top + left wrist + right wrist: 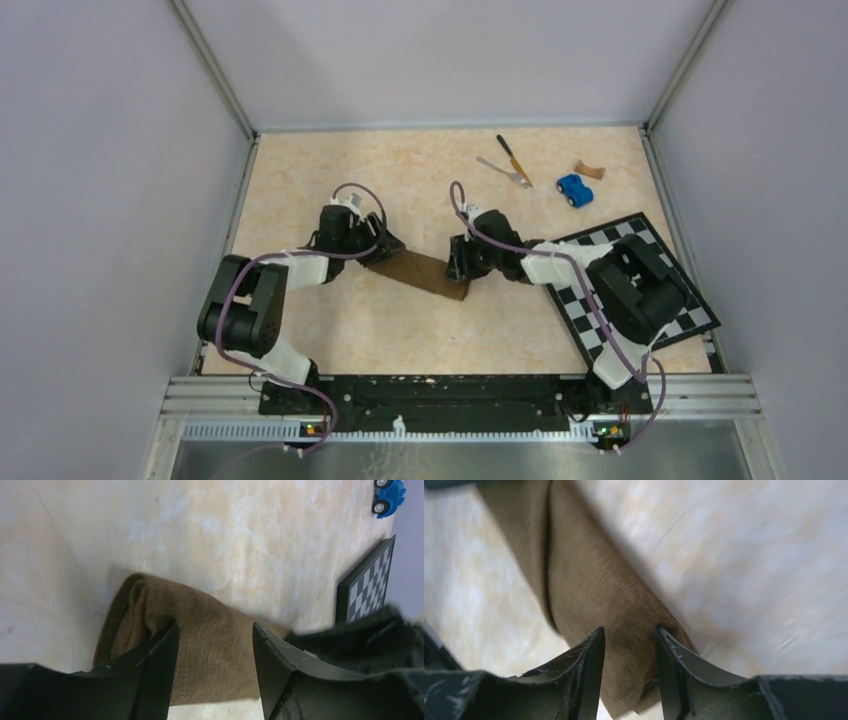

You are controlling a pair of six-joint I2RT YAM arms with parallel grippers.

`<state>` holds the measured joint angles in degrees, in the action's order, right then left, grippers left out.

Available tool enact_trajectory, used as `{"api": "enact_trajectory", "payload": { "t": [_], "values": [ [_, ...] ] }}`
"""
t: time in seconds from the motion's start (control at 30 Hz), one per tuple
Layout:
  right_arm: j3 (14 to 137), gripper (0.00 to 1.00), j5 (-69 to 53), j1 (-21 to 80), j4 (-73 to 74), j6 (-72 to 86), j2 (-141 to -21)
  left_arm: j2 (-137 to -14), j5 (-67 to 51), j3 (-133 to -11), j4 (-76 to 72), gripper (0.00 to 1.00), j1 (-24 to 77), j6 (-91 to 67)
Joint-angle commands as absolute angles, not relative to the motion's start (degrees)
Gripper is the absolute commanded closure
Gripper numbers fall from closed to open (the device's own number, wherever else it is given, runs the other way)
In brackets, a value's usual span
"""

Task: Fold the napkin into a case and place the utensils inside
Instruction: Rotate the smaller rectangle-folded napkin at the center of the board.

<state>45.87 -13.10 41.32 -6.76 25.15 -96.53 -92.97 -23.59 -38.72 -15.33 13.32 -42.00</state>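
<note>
The dark brown napkin (pixel 420 274) lies folded into a long narrow strip on the table between my two grippers. My left gripper (pixel 372 252) is at its left end. In the left wrist view its jaws (pixel 215 635) stand wide apart over the flat cloth (pixel 215 650), open. My right gripper (pixel 462 270) is at the strip's right end. In the right wrist view its jaws (pixel 630 635) are part open, with the cloth (pixel 624 610) between them. The yellow-handled knife (pixel 514 159) and the silver fork (pixel 505 172) lie together near the back edge of the table, just right of centre.
A blue toy car (pixel 574 189) and a small brown piece (pixel 589 170) lie near the utensils. A black-and-white checkered board (pixel 690 300) lies under my right arm at the right. Metal frame rails run along the table edges.
</note>
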Motion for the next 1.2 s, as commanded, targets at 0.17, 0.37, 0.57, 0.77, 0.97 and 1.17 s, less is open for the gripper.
{"api": "enact_trajectory", "payload": {
  "t": [0.17,0.37,0.57,0.77,0.97,1.17],
  "values": [
    [71.3,0.56,-5.53,32.48,9.54,13.3,-113.3,-82.38,-23.11,-26.3,-13.96,0.35,21.69,-47.22],
    [82.35,0.55,-8.73,32.36,18.73,12.28,-110.19,-76.13,-23.37,-28.55,-10.86,0.34,30.93,-50.14],
    [67.17,0.45,-11.83,31.1,16.17,17.83,-93.01,-68.89,-19.48,-37.23,3.07,0.27,29.84,-36.75],
    [49.23,0.45,-23.88,26.85,4.46,27.0,-87.89,-75.17,-22.83,-40.84,4.03,0.23,22.25,-29.86],
    [45.83,0.47,-31.94,25.27,-6.87,32.44,-95.19,-85.19,-31.96,-39.27,-4.25,0.28,20.82,-29.48],
    [48.39,0.57,-36.04,26.3,-11.85,33.55,-102.54,-83.31,-30.8,-30.43,-9.14,0.42,25.63,-34.8]
  ]
}}
